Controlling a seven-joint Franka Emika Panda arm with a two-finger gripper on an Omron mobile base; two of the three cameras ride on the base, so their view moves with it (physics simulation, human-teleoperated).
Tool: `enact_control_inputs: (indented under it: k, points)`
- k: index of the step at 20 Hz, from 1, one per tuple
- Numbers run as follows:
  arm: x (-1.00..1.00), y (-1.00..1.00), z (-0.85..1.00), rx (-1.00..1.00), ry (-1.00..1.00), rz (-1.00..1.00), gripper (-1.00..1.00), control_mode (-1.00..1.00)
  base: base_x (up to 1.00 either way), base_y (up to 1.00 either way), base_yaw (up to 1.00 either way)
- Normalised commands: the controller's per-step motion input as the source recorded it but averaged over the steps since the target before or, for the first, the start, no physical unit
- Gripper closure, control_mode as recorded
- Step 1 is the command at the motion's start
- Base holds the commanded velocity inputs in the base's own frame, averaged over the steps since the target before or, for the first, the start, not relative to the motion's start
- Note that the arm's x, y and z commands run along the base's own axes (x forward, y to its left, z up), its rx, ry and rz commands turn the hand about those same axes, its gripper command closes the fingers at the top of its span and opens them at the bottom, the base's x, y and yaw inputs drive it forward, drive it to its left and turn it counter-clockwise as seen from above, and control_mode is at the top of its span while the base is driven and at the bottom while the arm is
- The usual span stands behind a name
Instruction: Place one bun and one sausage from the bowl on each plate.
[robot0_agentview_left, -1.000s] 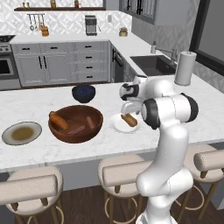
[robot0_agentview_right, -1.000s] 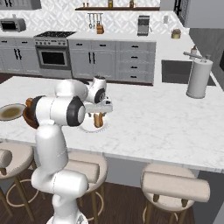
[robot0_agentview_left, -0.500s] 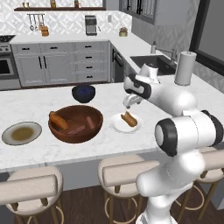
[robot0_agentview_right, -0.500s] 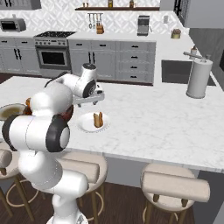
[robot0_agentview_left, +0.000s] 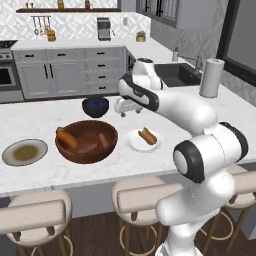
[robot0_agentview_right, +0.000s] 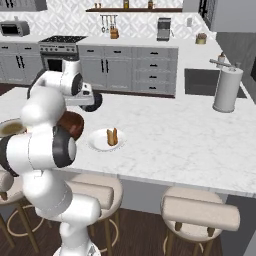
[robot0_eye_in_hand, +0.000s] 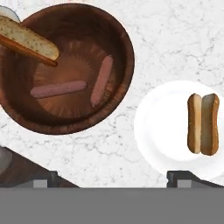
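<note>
Arm: has swung off the white plate (robot0_agentview_left: 135, 142) toward the bowl (robot0_agentview_left: 86, 141).
Jaws: apart, empty.
White plate: bun (robot0_eye_in_hand: 203, 124) delivered.
Bowl: apparently two sausages (robot0_eye_in_hand: 58, 89), one bun.
Next: sausage.

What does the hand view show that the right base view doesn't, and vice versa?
Hand view alone: inside the round reddish-brown wooden bowl, two pink sausages and a split tan bun resting against its rim.

Right base view alone: the white paper towel roll on the counter, the dark blue bowl, and the grey-rimmed plate at the left edge.

Both: the plain white plate carrying one open bun, on the white marble counter.
</note>
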Motion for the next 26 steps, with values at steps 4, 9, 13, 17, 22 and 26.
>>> enact_control_inputs:
  k: [4,9,13,17,22,26]
  points:
    - [0.0,0.69,-0.34,-0.19,0.05,-0.22,-1.0,-1.0,0.0,0.0,0.0]
    - [0.0,0.43,-0.64,-0.18,0.0,-0.15,-1.0,-1.0,0.0,0.0,0.0]
    - [0.06,0.47,-0.22,-0.2,0.13,-0.09,-1.0,-1.0,0.0,0.0,0.0]
    - [0.29,0.28,-0.43,-0.18,0.12,-0.12,-1.0,-1.0,0.0,0.0,0.0]
    - [0.56,0.04,-0.54,-0.07,0.0,-0.09,-1.0,-1.0,0.0,0.0,0.0]
    - [0.51,0.07,-0.41,-0.01,0.0,-0.09,-1.0,-1.0,0.0,0.0,0.0]
